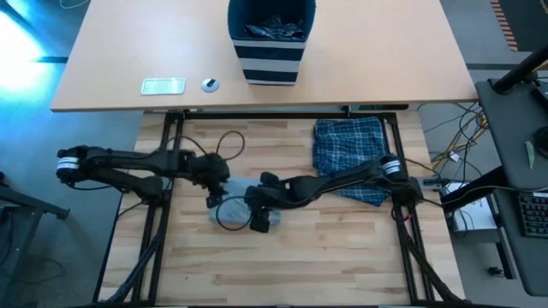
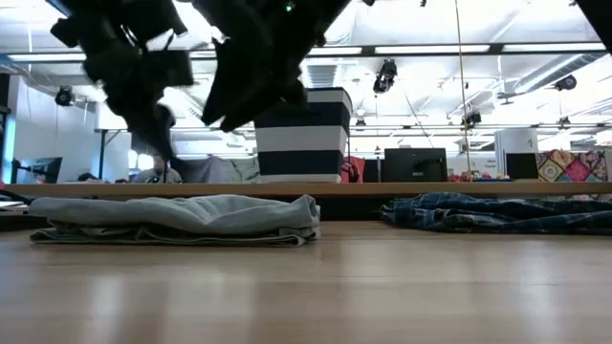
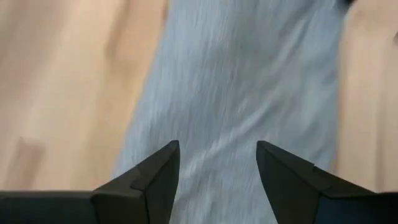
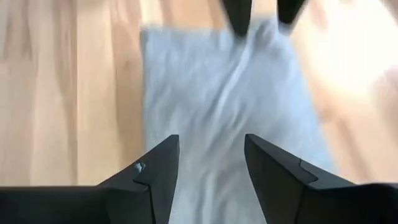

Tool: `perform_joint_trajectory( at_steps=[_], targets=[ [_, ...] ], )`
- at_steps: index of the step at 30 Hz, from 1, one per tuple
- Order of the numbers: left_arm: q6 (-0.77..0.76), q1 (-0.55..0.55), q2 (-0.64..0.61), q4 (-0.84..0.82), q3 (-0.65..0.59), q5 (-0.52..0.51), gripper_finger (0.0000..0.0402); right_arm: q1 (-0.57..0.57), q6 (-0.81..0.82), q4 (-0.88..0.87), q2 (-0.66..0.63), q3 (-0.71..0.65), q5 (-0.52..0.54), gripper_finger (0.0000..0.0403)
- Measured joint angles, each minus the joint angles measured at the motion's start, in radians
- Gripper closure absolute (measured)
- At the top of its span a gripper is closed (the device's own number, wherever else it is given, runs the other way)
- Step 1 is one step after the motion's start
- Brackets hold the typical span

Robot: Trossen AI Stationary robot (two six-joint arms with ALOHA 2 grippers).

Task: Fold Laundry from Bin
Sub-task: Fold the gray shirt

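A grey T-shirt lies folded flat on the wooden table, and both grippers hover over it. My left gripper is open above the shirt's cloth. My right gripper is open too, above the same shirt, facing the left gripper's fingertips. In the low view both stand clear above the cloth. A blue-and-white plaid garment lies flat at the far right. The navy striped bin stands on the far table with dark laundry in it.
On the far table, left of the bin, lie a flat white object and a small round one. A cable loop hangs by the left arm. Bare wood lies along the table's near edge.
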Motion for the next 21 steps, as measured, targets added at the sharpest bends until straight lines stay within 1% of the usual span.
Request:
perform_joint_trajectory(
  at_steps=[1, 3, 6, 9, 10, 12, 14, 17, 19, 21],
  targets=[
    [0.0, 0.0, -0.013, 0.045, -0.005, 0.0, 0.0206, -0.003, -0.011, 0.045, -0.005, -0.017, 0.016, 0.0226],
    [-0.004, -0.003, -0.033, 0.194, -0.047, 0.0, 0.0206, -0.016, -0.033, 0.171, -0.001, -0.063, 0.026, 0.0229],
    [-0.039, -0.019, -0.057, 0.415, -0.153, 0.004, 0.0206, -0.035, -0.024, 0.412, 0.015, -0.159, 0.031, 0.0239],
    [-0.136, -0.046, -0.075, 0.569, -0.261, -0.001, 0.0206, -0.05, 0.003, 0.606, 0.012, -0.258, 0.089, 0.0254],
    [-0.167, -0.058, -0.081, 0.61, -0.292, -0.021, 0.0206, -0.052, 0.001, 0.667, 0.012, -0.295, 0.105, 0.0261],
    [-0.215, -0.086, -0.084, 0.661, -0.337, -0.048, 0.0206, -0.054, -0.013, 0.802, 0.014, -0.371, 0.145, 0.0276],
    [-0.247, -0.111, -0.083, 0.668, -0.372, -0.067, 0.0206, -0.06, -0.025, 0.941, 0.018, -0.441, 0.158, 0.0292],
    [-0.271, -0.139, -0.074, 0.696, -0.423, -0.155, 0.0206, -0.07, -0.036, 1.145, 0.049, -0.524, 0.205, 0.0316],
    [-0.286, -0.154, -0.065, 0.712, -0.467, -0.206, 0.0206, -0.077, -0.046, 1.287, 0.102, -0.549, 0.203, 0.0333],
    [-0.303, -0.155, -0.047, 0.744, -0.512, -0.257, 0.0206, -0.086, -0.057, 1.356, 0.158, -0.555, 0.18, 0.0349]
  ],
)
